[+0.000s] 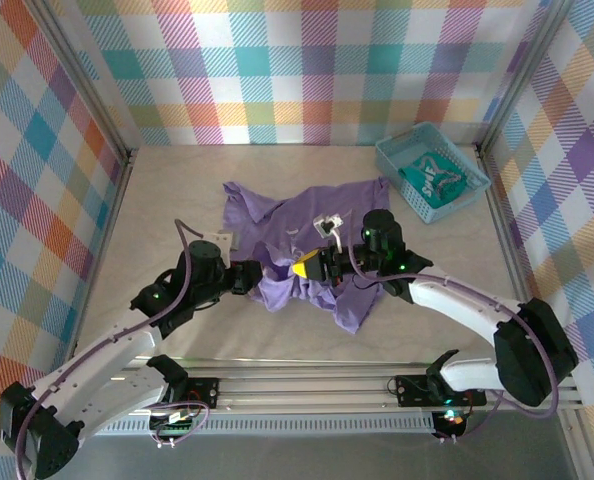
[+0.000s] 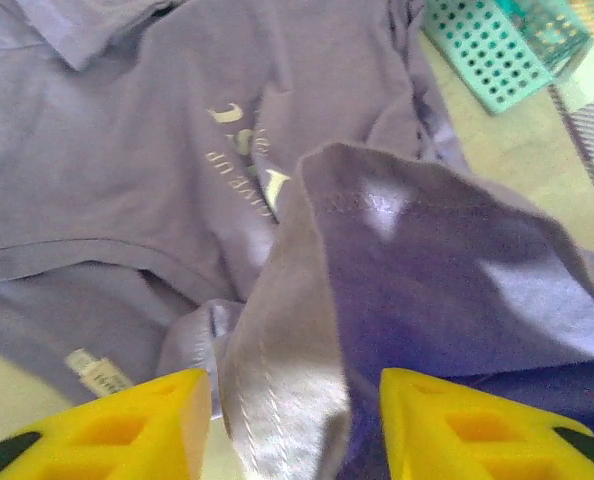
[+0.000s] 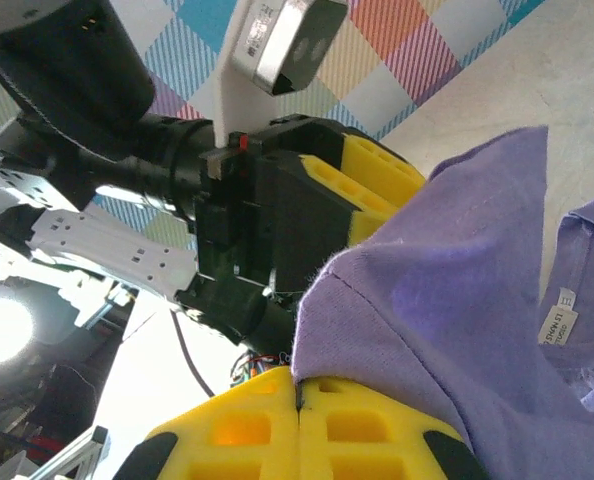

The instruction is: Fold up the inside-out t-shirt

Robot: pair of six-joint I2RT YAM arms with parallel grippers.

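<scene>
The inside-out t-shirt [image 1: 312,225] lies crumpled in the middle of the table, lavender-purple, with a pale mirrored print [image 2: 247,150] and a white label [image 2: 97,372]. My right gripper [image 1: 305,265] is over the shirt's near part. Its yellow fingers [image 3: 377,440] are shut on a seamed edge of the t-shirt [image 3: 447,300] and hold it up as a raised fold. My left gripper [image 1: 260,276] faces it from the left. In the left wrist view the left gripper [image 2: 292,400] is open, and a standing fold of hem [image 2: 287,330] rises between its jaws without being pinched.
A small teal basket [image 1: 432,170] at the back right holds a teal-green garment [image 1: 439,178] with white markings. A small white camera mount on my left arm shows left of the shirt. Plaid walls close in the table, and a metal rail [image 1: 307,385] runs along its near edge.
</scene>
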